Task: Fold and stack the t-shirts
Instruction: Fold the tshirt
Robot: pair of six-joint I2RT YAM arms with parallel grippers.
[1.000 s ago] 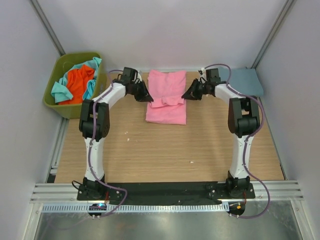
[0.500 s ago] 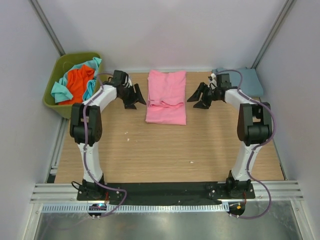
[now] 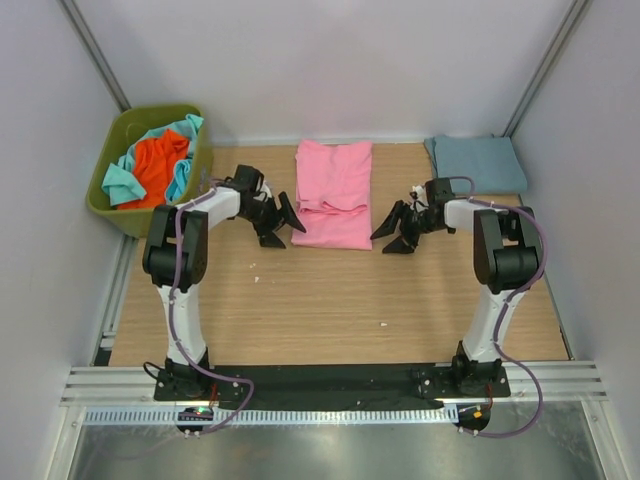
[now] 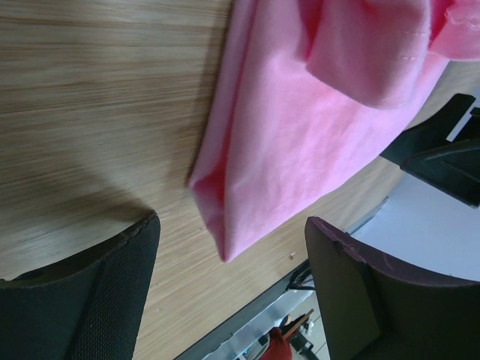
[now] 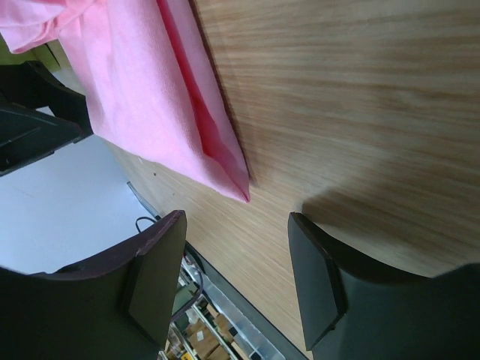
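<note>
The pink t-shirt (image 3: 333, 195) lies folded in a long strip on the middle of the table, with a bunched fold across its middle. My left gripper (image 3: 283, 228) stands open just off its near left corner, whose tip (image 4: 221, 251) points into the gap of the left gripper (image 4: 231, 229) without touching either finger. My right gripper (image 3: 390, 238) is open off the near right corner; in the right wrist view the pink t-shirt (image 5: 150, 105) ends just ahead of the right gripper (image 5: 236, 221). A dusty blue-grey t-shirt (image 3: 478, 162) lies folded at the back right. Orange (image 3: 157, 160) and teal (image 3: 118, 180) t-shirts sit crumpled in the bin.
An olive-green bin (image 3: 124, 217) stands at the back left corner, close behind my left arm. Grey walls close off the table at the back and both sides. Bare wooden tabletop (image 3: 330, 300) stretches from the pink shirt to the arm bases.
Both grippers have opened, let go of the pink shirt's sides and slid toward me, from its middle fold down to its near corners. The shirt stays flat on the table.
</note>
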